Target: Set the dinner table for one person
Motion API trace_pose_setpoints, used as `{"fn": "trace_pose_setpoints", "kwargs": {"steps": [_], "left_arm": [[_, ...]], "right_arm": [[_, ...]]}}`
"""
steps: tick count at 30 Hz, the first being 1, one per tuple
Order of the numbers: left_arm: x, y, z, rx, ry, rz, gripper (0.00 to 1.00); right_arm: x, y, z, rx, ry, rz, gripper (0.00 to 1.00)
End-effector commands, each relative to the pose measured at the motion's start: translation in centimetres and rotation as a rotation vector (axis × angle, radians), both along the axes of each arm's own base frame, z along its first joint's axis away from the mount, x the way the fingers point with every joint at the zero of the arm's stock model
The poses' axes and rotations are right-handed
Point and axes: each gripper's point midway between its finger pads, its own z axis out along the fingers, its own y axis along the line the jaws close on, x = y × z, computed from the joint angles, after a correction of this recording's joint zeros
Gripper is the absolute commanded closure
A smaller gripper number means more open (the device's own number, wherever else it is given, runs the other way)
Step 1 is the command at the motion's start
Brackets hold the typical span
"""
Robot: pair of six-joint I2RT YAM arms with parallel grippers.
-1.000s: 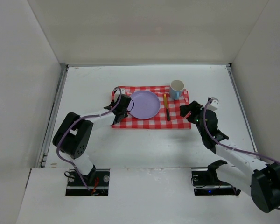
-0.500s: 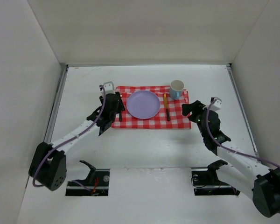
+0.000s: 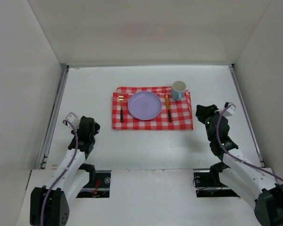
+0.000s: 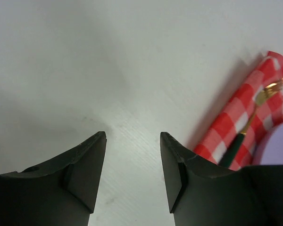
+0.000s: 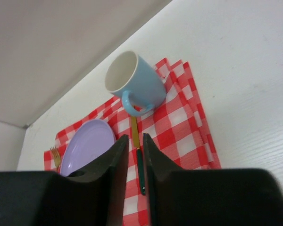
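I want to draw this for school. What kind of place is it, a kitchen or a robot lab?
Probably a robot lab test booth, not a kitchen. A plain white table sits boxed in by bare white walls, and two arms are bolted at its near edge. Only a checked cloth with a place setting lies on it.

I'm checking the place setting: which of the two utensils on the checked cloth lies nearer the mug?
The knife, right of the purple plate; its orange end reaches almost to the blue mug. The fork lies on the plate's far left side.
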Motion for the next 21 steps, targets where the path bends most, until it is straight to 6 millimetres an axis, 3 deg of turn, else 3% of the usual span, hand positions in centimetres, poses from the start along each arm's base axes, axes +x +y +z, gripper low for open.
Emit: {"fn": "trace_pose_setpoints", "kwargs": {"steps": [1,3,7,21], "left_arm": [[-1.7,1.0,-1.8,-0.081,0.028,0.087,0.52],[-1.6,1.0,-1.7,-0.086,0.038,0.081,0.50],[-1.4,1.1,-1.7,-0.060,0.084,0.069,0.47],[0.2,-0.5,-0.6,-0.044,0.052,0.000,0.49]], "right_arm": [[-0.2,-1.7,0.5,0.040,-0.032,-0.077,0.65],[-0.2,-1.9,0.5,0.044,-0.035,-0.087,0.50],[0.1,-1.5,0.6,0.035,-0.032,-0.071,0.37],[0.4,-0.6,0.6,0.031,-0.028,-0.035,0.32]]}}
